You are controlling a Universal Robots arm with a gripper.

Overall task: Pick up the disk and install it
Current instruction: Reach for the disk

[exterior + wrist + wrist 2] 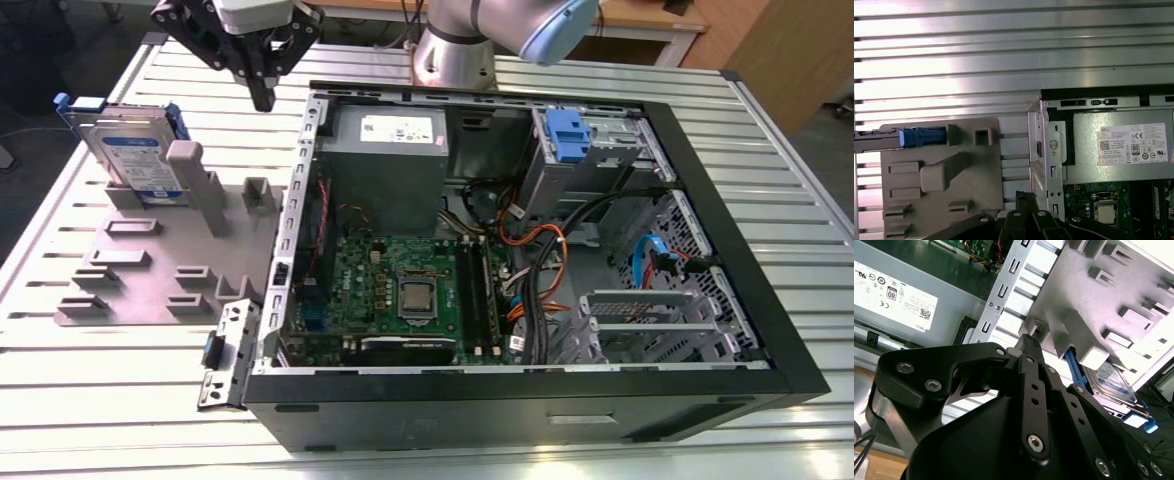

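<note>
The disk (134, 150) stands on edge in a grey slotted fixture (160, 270) at the exterior view's left, silver with a blue-and-white label and a blue bracket. My gripper (263, 100) hangs above the table between the fixture and the open computer case (534, 230), right of the disk and apart from it. Its black fingers are shut together with nothing between them. In the second wrist view the gripper (1028, 340) points toward the fixture (1089, 295), with the disk (1111, 380) beyond. In the first wrist view the disk (921, 136) shows edge-on, away from the gripper (1024, 197).
The case lies open on a slatted metal table (107, 400). Inside it are a grey power supply (387, 165), a motherboard (400, 290), loose cables (534, 250) and a drive cage with a blue clip (567, 135). The arm's base (461, 50) stands behind the case.
</note>
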